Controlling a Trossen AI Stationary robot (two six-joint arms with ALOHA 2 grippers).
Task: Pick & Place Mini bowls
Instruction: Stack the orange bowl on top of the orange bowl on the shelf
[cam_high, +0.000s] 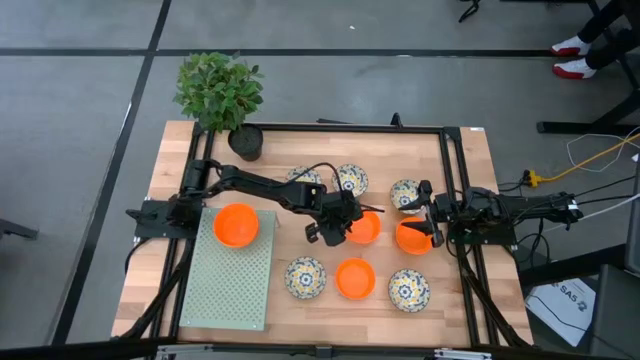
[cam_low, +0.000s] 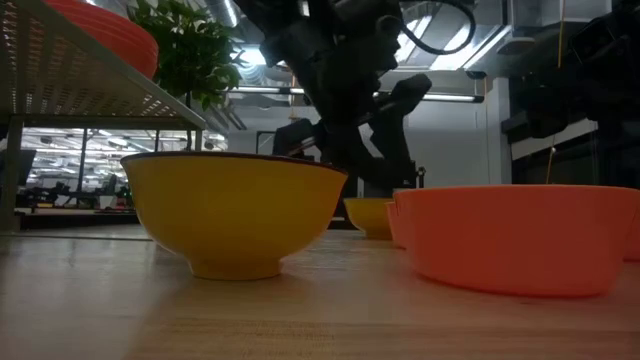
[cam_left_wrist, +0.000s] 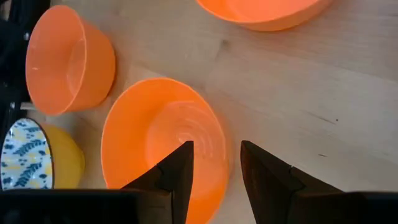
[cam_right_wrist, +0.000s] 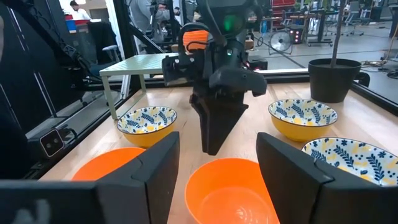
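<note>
Several mini bowls stand on their bases on the wooden table, some plain orange, some yellow outside with a blue floral pattern inside. My left gripper is open and points steeply down over an orange bowl at mid-table. One finger hangs over the bowl's inside and the other outside its rim, and no touch shows. In the right wrist view, its tips hover just above that bowl. My right gripper waits open and level at the right, above another orange bowl.
A stack of orange bowls sits on the green perforated rack at the left. Patterned bowls and an orange one stand toward the near edge, others toward the far side. A potted plant is at the far left corner.
</note>
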